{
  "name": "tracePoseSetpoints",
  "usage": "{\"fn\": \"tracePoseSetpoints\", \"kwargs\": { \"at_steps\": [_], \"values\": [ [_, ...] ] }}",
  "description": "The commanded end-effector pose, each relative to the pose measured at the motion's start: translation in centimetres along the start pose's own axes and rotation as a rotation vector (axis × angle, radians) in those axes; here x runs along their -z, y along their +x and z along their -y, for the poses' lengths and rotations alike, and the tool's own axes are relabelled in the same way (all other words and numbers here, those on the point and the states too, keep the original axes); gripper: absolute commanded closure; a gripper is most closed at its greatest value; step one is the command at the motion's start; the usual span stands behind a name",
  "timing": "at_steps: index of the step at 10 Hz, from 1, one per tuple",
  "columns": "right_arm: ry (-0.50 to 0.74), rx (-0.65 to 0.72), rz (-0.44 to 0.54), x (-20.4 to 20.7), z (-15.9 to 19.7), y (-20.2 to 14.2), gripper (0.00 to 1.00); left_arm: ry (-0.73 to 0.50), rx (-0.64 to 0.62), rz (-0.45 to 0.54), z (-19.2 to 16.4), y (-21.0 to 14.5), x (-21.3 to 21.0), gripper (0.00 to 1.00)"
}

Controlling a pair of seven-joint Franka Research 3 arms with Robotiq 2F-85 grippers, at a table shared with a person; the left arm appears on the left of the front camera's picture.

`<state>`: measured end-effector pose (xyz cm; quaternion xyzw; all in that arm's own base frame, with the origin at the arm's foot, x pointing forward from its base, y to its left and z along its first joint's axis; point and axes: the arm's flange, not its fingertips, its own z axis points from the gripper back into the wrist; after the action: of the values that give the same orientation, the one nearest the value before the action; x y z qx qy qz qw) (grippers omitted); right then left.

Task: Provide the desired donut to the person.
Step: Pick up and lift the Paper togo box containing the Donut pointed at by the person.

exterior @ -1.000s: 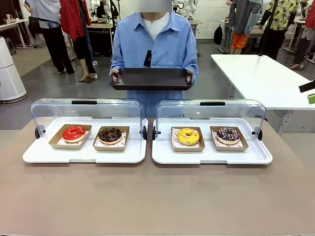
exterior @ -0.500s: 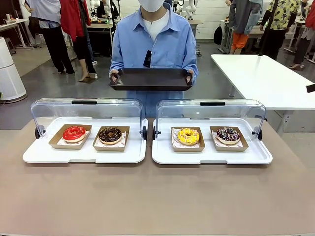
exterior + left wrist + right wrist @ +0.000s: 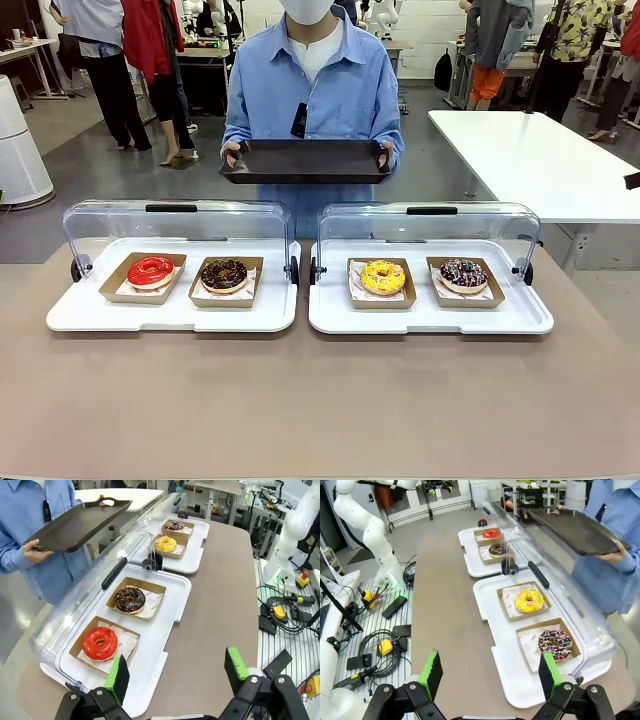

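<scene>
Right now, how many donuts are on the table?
4. The red donut and chocolate donut are in the left tray. The yellow donut and dark sprinkled donut are in the right tray. None seem hidden.

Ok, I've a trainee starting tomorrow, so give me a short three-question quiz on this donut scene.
1. True or false: the red donut and the chocolate donut share one white tray.
2. What does the person hold? A) a dark tray B) a cup C) a donut
3. Fill in: the left gripper and the right gripper are both ____.
Key: 1 true; 2 A; 3 open.
</scene>
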<state>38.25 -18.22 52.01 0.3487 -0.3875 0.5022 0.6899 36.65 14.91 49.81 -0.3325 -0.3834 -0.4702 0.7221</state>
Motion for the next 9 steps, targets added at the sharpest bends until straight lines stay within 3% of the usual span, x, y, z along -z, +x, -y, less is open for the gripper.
{"fn": "tracePoseSetpoints", "kwargs": {
  "at_steps": [1,9],
  "values": [
    [0.002,-0.004,0.018,0.26,0.01,-0.04,0.0,-0.004,0.009,0.02,-0.01,-0.02,0.0,0.0],
    [0.002,-0.004,0.018,0.26,0.01,-0.04,0.0,-0.004,0.009,0.02,-0.01,-0.02,0.0,0.0]
  ]
}}
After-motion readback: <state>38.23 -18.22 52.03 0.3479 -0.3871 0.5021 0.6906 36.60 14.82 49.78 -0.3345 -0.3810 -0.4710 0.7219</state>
